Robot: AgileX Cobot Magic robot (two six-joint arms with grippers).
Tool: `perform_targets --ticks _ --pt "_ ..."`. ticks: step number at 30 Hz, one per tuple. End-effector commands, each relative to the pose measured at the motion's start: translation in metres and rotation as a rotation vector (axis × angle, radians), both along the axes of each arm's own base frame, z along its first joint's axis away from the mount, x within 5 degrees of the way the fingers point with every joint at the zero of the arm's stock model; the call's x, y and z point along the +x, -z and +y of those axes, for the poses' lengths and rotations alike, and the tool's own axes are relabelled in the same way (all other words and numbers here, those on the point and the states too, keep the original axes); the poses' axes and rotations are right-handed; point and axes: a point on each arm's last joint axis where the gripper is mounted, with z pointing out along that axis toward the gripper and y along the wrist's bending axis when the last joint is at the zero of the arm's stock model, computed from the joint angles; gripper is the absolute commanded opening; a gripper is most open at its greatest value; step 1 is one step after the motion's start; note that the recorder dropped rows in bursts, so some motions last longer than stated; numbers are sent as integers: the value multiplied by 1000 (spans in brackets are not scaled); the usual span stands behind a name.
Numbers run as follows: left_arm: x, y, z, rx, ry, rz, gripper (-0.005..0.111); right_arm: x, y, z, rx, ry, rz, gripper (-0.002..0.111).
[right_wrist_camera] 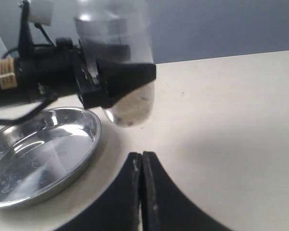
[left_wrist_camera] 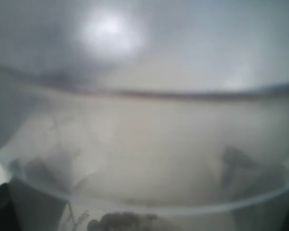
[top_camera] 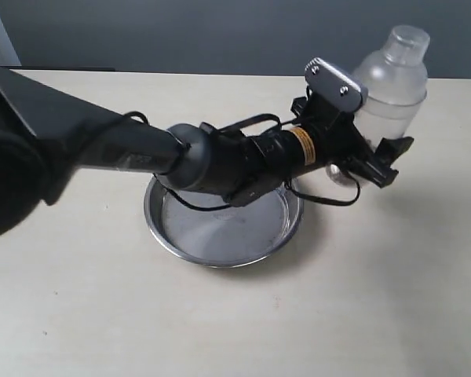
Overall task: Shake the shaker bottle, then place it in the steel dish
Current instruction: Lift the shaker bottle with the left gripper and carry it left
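The frosted shaker bottle (top_camera: 392, 78) is held up in the air at the back right, just beyond the steel dish (top_camera: 220, 236). My left gripper (top_camera: 369, 141) reaches across over the dish and is shut on the bottle's lower body. In the right wrist view a black finger (right_wrist_camera: 127, 77) crosses the bottle (right_wrist_camera: 115, 29), and beige grains show in its base, well above the table beside the dish (right_wrist_camera: 38, 159). The blurred bottle wall (left_wrist_camera: 144, 120) fills the left wrist view. My right gripper (right_wrist_camera: 142, 161) is shut and empty, well above the table near the dish; the exterior view does not show it.
The pale tabletop (top_camera: 377, 298) stretches round the dish on all sides. A grey wall (top_camera: 220, 31) runs behind the table's far edge. The left arm's black body (top_camera: 102, 141) spans the table's left half above the dish.
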Motion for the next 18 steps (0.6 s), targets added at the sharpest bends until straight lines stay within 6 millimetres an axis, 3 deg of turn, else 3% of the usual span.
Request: perform_targets --ticks 1,12,18 --pt "-10 -50 24 -39 -142 -108 0 0 -1 0 1 1 -12 -1" --pt "-60 -74 99 -42 -398 -140 0 0 -1 0 1 1 -12 -1" --pt "-95 -106 152 29 -600 -227 0 0 -1 0 1 1 -12 -1"
